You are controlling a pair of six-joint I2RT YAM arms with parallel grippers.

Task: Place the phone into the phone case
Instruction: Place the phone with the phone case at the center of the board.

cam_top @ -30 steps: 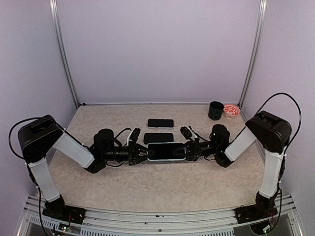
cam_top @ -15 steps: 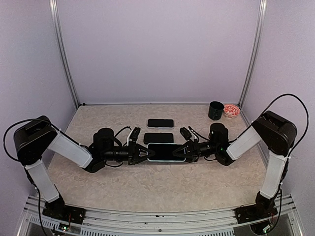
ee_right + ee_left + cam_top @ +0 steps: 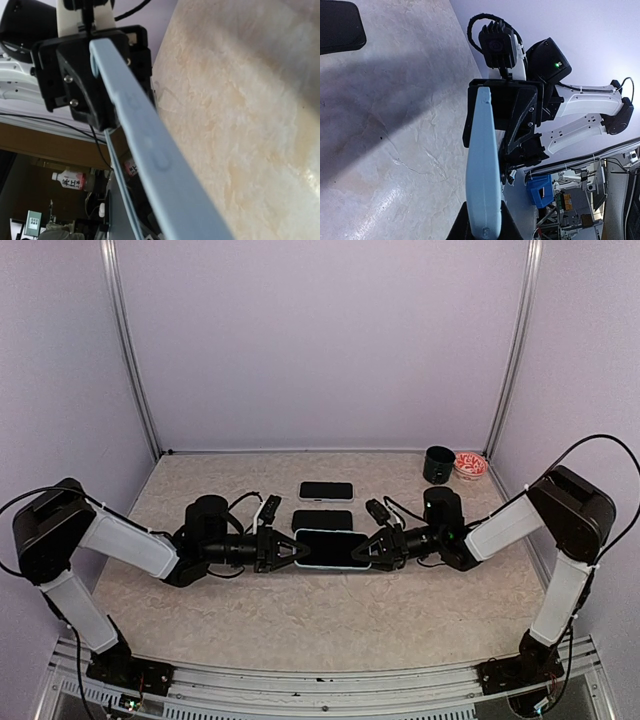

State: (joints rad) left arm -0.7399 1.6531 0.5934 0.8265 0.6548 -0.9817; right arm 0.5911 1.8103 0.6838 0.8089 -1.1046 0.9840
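A light-blue phone case (image 3: 333, 561) with a black phone (image 3: 333, 546) face-up in it hangs just above the table, between both arms. My left gripper (image 3: 297, 551) is shut on its left end. In the left wrist view the case (image 3: 482, 165) stands edge-on, and the black fingertips (image 3: 461, 231) press both sides. My right gripper (image 3: 368, 549) is at the case's right end, seen as a black block (image 3: 502, 112) from the left wrist. In the right wrist view the case edge (image 3: 150, 150) runs diagonally and my own fingers are hidden.
Two black slabs lie flat behind the held case, one close (image 3: 322, 520) and one farther back (image 3: 326, 490). A black cup (image 3: 438, 464) and a red-and-white bowl (image 3: 470, 464) stand at the back right. Purple walls enclose the table.
Both elbows have moved outward, and the held case has drifted slightly left. The left grip is unchanged.
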